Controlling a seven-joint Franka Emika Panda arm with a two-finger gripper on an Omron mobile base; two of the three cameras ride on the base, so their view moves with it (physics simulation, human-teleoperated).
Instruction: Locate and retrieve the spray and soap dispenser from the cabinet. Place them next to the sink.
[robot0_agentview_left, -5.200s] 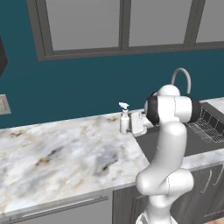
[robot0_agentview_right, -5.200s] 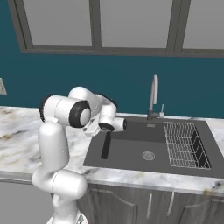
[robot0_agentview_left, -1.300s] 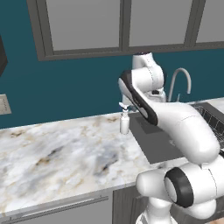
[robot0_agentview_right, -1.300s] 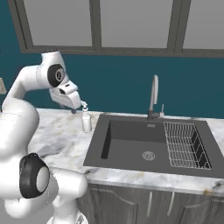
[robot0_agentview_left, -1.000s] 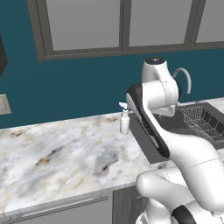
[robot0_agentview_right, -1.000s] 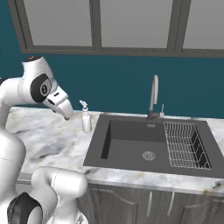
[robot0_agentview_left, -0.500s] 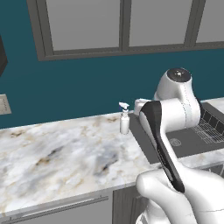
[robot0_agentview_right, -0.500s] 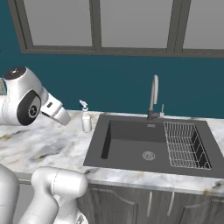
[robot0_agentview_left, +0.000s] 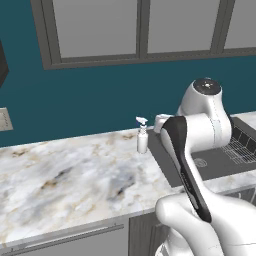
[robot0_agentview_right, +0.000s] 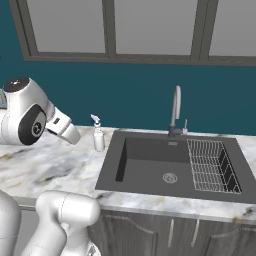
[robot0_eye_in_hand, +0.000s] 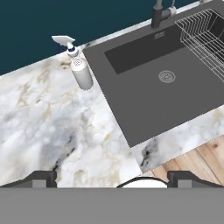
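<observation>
The spray (robot0_agentview_left: 142, 138) (robot0_agentview_right: 98, 135) stands upright on the marble counter (robot0_agentview_left: 75, 175), just left of the sink (robot0_agentview_right: 165, 167). From high above, the hand view looks down on the spray (robot0_eye_in_hand: 79, 70), the sink basin (robot0_eye_in_hand: 153, 92), the faucet base (robot0_eye_in_hand: 160, 13) and the wire rack (robot0_eye_in_hand: 205, 35). My gripper (robot0_eye_in_hand: 116, 177) is open, its fingertips (robot0_eye_in_hand: 43, 177) wide apart with nothing between them, well back from the spray. The soap dispenser is out of view.
Grey-framed panels (robot0_agentview_right: 150, 27) line the teal wall above the counter. A wall outlet (robot0_agentview_left: 5, 119) sits at far left. Lower cabinets (robot0_agentview_right: 165, 232) run under the sink. My bulky arm (robot0_agentview_left: 200, 150) stands in front of the sink. Wooden floor (robot0_eye_in_hand: 197, 162) lies beyond the counter's front edge.
The arm brought the spray to the sink's left edge, let it go, then swung up and back. The spray has stayed put on the counter.
</observation>
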